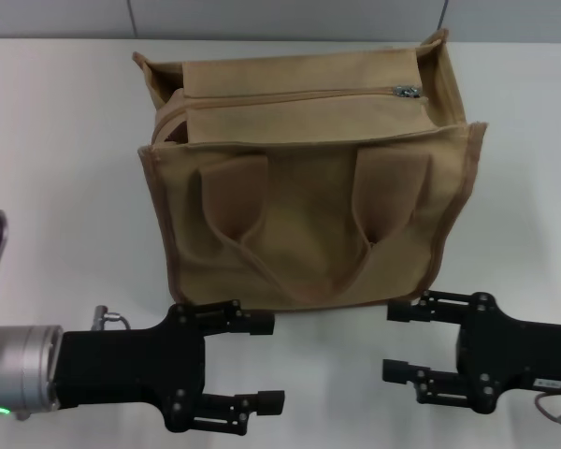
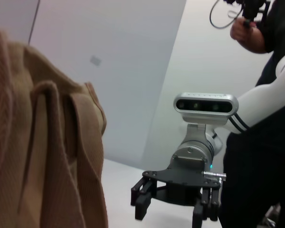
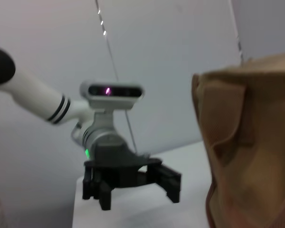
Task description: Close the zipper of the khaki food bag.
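The boxy khaki canvas bag [image 1: 304, 178] sits toward the far edge of the white tabletop [image 1: 56, 140], brown piping along its seams and two flat fabric handles drooping down its near side. The zipper [image 1: 299, 94] runs along the top panel, its little shiny metal pull [image 1: 408, 92] at the right end. Both black grippers hang near the front edge, just short of the bag: left gripper [image 1: 262, 363] and right gripper [image 1: 399, 340], each with fingers spread wide, holding nothing.

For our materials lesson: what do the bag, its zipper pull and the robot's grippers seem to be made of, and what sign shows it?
Bag: probably canvas, matte tan, with a woven look, soft folds and darker piping.
Zipper pull: likely metal, small, silvery and shiny.
Left gripper and right gripper: black, matte, rigid parts, plastic or coated metal; the look leaves it open. Both hang open just in front of the bag.
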Robot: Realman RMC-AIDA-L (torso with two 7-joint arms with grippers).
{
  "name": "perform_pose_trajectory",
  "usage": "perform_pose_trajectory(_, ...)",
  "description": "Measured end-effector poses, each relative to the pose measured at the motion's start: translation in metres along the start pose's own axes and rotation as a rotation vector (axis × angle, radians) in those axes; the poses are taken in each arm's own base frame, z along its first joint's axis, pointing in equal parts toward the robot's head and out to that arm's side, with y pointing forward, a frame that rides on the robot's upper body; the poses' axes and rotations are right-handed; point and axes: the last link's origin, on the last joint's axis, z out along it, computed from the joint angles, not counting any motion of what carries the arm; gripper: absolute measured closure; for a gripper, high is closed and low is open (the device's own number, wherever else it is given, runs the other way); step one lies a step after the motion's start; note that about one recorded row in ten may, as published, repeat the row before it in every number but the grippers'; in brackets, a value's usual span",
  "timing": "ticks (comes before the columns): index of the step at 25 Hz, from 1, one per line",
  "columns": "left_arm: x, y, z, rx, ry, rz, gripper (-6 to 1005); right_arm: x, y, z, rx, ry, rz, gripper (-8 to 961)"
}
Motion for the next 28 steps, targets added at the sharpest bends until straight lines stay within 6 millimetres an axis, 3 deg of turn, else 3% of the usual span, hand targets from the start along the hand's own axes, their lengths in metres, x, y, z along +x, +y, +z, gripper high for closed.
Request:
perform_pose_trajectory(8,-0.001,-0.002,0.003,-0.001,-0.008,-0.010,164,0.001,-0.002,0.016,-0.011,0.018,-0.008,287)
perform_pose_trajectory(28,-0.002,-0.001,0.000,0.001,-0.012,-0.019,164,0.001,-0.004,0.019,-0.005,0.024,-0.006,287)
